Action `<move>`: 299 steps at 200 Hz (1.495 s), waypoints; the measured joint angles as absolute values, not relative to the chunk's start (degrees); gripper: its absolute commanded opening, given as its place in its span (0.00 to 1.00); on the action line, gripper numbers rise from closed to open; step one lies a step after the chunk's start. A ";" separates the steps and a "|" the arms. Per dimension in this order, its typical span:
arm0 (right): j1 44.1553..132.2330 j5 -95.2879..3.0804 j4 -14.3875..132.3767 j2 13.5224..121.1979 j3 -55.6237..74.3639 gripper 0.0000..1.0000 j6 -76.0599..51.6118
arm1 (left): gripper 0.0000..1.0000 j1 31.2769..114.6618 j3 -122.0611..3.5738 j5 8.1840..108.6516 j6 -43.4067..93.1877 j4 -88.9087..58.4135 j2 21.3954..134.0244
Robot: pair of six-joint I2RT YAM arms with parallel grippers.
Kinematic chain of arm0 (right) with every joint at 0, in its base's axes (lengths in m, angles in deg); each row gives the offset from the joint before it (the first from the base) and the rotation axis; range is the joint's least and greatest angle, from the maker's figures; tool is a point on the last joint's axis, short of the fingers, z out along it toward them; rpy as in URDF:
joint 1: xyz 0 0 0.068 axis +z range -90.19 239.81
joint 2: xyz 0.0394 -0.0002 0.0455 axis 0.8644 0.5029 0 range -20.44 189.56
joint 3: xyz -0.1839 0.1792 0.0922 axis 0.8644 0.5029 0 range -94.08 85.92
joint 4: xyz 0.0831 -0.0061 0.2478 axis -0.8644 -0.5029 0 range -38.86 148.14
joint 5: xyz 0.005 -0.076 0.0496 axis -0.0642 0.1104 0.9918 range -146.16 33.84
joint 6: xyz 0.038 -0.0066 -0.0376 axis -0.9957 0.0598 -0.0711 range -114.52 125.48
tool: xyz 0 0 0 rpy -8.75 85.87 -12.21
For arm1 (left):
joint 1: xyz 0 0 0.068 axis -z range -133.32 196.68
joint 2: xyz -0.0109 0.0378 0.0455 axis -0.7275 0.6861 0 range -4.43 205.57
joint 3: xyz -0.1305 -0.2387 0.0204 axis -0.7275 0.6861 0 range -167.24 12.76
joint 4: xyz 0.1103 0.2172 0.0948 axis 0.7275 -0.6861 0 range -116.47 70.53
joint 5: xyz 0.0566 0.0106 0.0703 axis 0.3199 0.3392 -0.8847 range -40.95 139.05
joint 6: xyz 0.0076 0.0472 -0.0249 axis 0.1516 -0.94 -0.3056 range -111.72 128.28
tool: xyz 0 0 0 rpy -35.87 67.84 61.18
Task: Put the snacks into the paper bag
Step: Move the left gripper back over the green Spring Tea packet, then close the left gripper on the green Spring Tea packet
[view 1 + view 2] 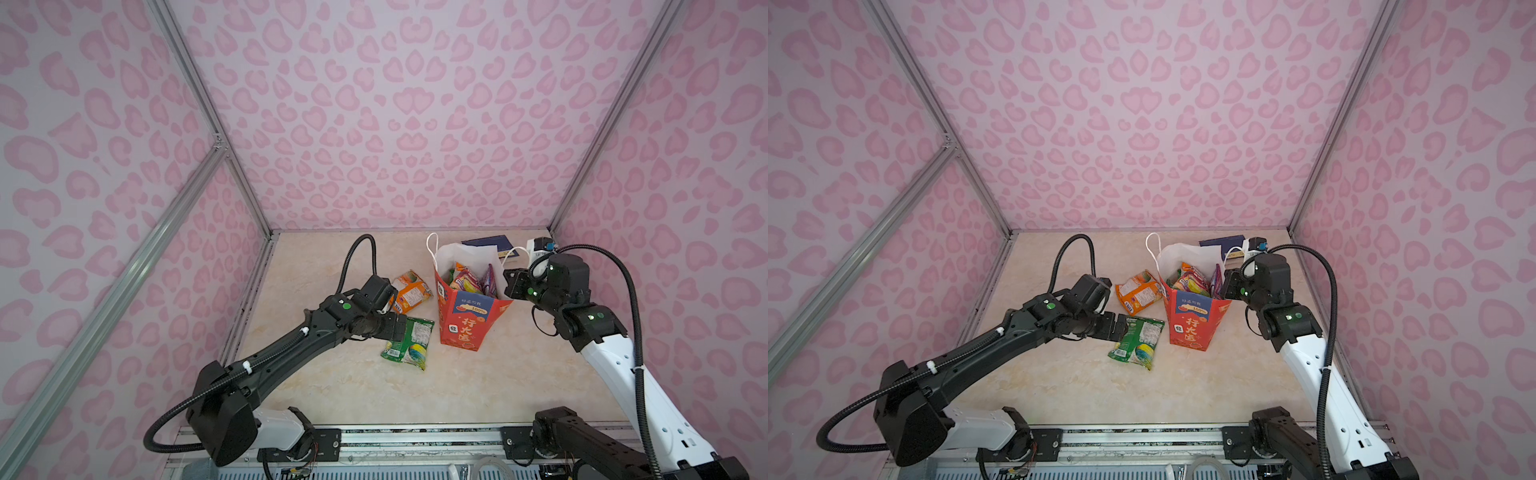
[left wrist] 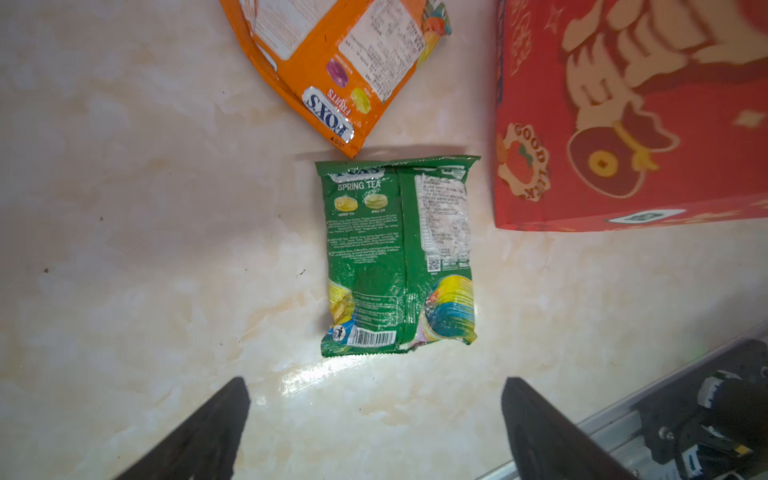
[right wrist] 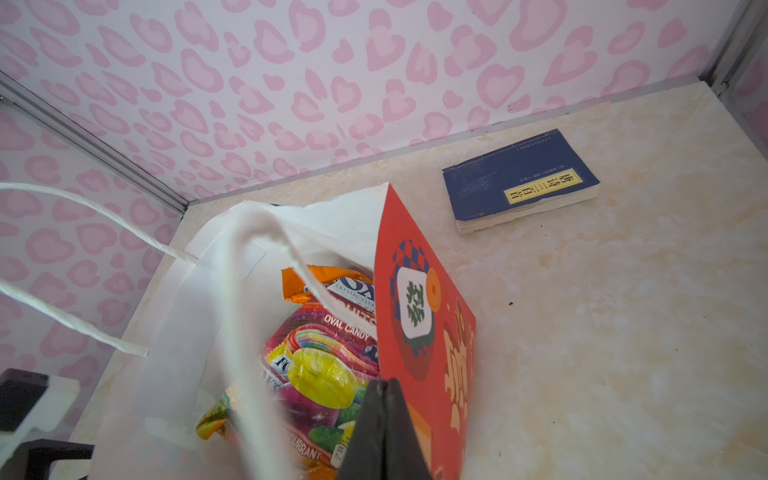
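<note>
The left gripper (image 2: 374, 386) is hovering with its fingers spread wide just short of a green packet (image 2: 399, 253), which is lying flat, back side up, on the marbled table (image 1: 353, 386). An orange packet (image 1: 411, 291) is resting just beyond it, one corner nearly touching the green one's top edge. To their right the red paper bag (image 1: 467, 320) is standing upright and open, already holding several snacks (image 1: 469, 280) that are poking up toward its rim. At the bag's right edge the right gripper (image 3: 384, 386) is working with fingers pressed together, apparently pinching the top of the red side wall and bracing the mouth open. A dark blue book (image 3: 519, 183) is lying apart by the back wall. Judging by this, the filling is well along, with two packets waiting outside. The next move is likely calling for the left gripper to descend, straddle the thin, slippery green packet, close on it and carry it over the bag's open mouth.
</note>
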State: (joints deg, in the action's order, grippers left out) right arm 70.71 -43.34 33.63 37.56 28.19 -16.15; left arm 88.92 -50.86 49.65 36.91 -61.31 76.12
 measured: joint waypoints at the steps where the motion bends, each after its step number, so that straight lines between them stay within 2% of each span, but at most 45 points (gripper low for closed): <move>1: 70.71 -43.34 33.61 37.56 28.19 0.00 -16.11 | 0.98 88.92 -50.84 49.71 36.91 -61.31 76.27; 92: 70.79 -43.80 33.78 37.75 28.19 0.00 -15.93 | 0.98 96.90 -54.84 47.99 36.93 -59.67 93.76; 196: 70.93 -43.86 33.83 37.75 28.19 0.00 -15.80 | 0.98 98.29 -59.34 44.38 38.26 -59.63 103.35; 211: 70.95 -43.95 33.83 37.75 28.19 0.00 -15.76 | 1.00 98.54 -59.12 44.29 38.63 -59.35 103.38; 227: 70.95 -43.97 33.83 37.75 28.19 0.00 -15.80 | 0.95 98.71 -58.57 44.14 39.09 -58.62 103.38; 250: 70.95 -43.97 33.83 37.78 28.19 0.00 -15.76 | 0.82 98.71 -58.27 43.66 39.55 -58.32 103.57; 299: 70.95 -43.97 33.83 37.78 28.19 0.00 -15.78 | 0.60 98.80 -58.16 43.96 40.51 -57.36 103.86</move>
